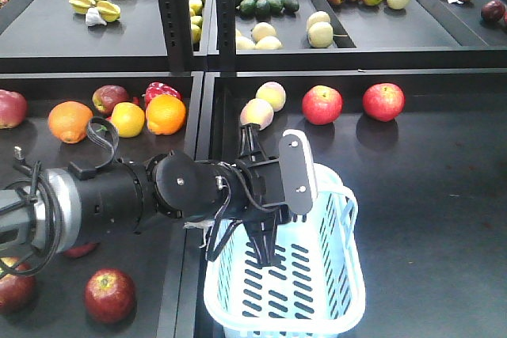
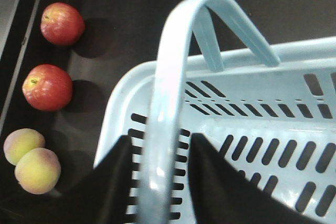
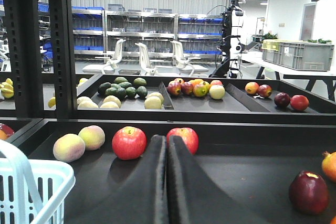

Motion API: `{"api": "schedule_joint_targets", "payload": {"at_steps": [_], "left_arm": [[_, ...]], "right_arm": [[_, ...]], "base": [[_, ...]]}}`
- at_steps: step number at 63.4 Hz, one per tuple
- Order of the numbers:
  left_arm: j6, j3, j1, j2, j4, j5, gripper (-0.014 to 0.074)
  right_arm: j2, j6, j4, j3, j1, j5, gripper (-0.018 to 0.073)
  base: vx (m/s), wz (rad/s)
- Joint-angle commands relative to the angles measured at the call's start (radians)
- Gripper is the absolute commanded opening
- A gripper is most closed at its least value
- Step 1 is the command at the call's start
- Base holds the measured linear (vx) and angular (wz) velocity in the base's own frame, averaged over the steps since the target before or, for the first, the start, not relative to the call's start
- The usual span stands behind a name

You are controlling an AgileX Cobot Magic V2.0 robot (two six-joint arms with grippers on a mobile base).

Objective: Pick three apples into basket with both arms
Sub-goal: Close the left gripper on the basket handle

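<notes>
Left pincer: it is held over the basket, its two black fingers standing apart on either side of the hoop handle. A thin gap is seen on each side, so nothing is gripped.

Left arm: it is stretched across from the left section of the worktop, and its wrist is hung above the basket's far-left corner.

Right pincer: its fingers are pressed flat together with only a hairline between them, and nothing is held. It is pointed level toward the back of the worktop.

Basket: it is set upright on the dark worktop in the front middle, with the slotted floor in plain sight and the handle raised.

First red apple: it is found on the worktop behind the basket, just beside the peaches and well apart from the basket.

Second red apple: it is parked next to the first with a small gap between them, on the same back strip.

Third red apple: it is tucked among the oranges on the left section, beyond the left arm.

Wrist view, right: both red apples are seen straight ahead of the closed fingers, one either side of the tips, not touched.
</notes>
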Motion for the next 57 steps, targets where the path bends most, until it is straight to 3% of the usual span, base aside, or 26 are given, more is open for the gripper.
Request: {"api": "schedule_joint_targets", "payload": {"at_steps": [1, 6, 27, 43, 57], "left_arm": [[0.000, -0.032, -0.003, -0.041, -0.019, -0.047, 0.0096], [0.000, -0.032, -0.003, -0.041, -0.019, -0.049, -0.0008], [0.000, -0.032, -0.003, -0.070, -0.008, -0.056, -0.0008], [-0.019, -0.032, -0.001, -0.185, 0.090, -0.032, -0.0008], [-0.045, -0.032, 0.018, -0.308, 0.192, 0.077, -0.0008]], "right_arm": [[-0.010, -0.001, -0.006, 0.015, -0.005, -0.067, -0.0007], [-0.010, -0.001, -0.006, 0.015, -0.005, -0.067, -0.0007], [-0.010, -0.001, -0.006, 0.015, -0.005, -0.067, -0.0007], [-0.010, -0.001, -0.006, 0.015, -0.005, -0.067, -0.0007], [-0.010, -0.001, -0.006, 0.015, -0.005, -0.067, -0.0007]], "base": [[0.00, 0.00], [0.00, 0.00], [0.00, 0.00], [0.00, 0.00], [0.00, 0.00]]}}
